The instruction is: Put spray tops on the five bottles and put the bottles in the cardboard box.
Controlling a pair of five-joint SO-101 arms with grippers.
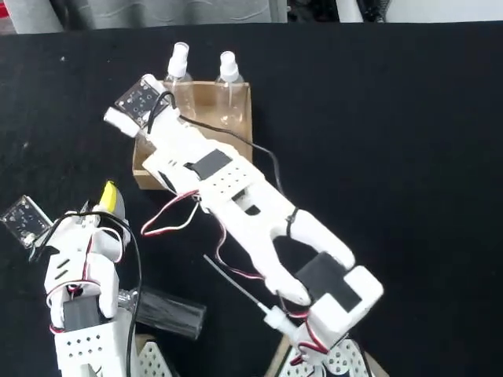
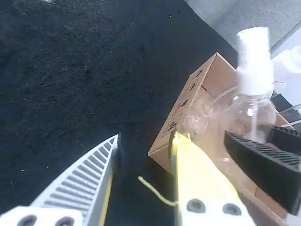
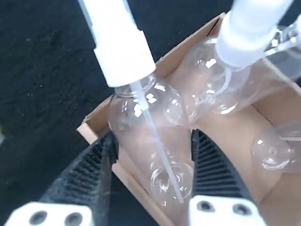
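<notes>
**Bottle held low in the box**

Clear spray-topped bottle (image 3: 141, 122) stands in a corner of the cardboard box (image 1: 245, 118), with the right gripper (image 3: 153, 136) clamped on its belly. It looks light, thin-walled and slippery, so squeeze gently below the shoulder. Left gripper (image 2: 146, 141) hovers beside the box, fingers apart.

High view: fixed, overhead, set back; faces down on tabletop (image 1: 393, 118), both arms and box (image 1: 240, 110).
Left wrist view: low over tabletop; faces along its spread pincer (image 2: 146, 139) toward box's side.
Right wrist view: very near; faces down past its pincer (image 3: 153, 136) and gripped bottle (image 3: 136, 117) into box.
Shared by all: box.
</notes>
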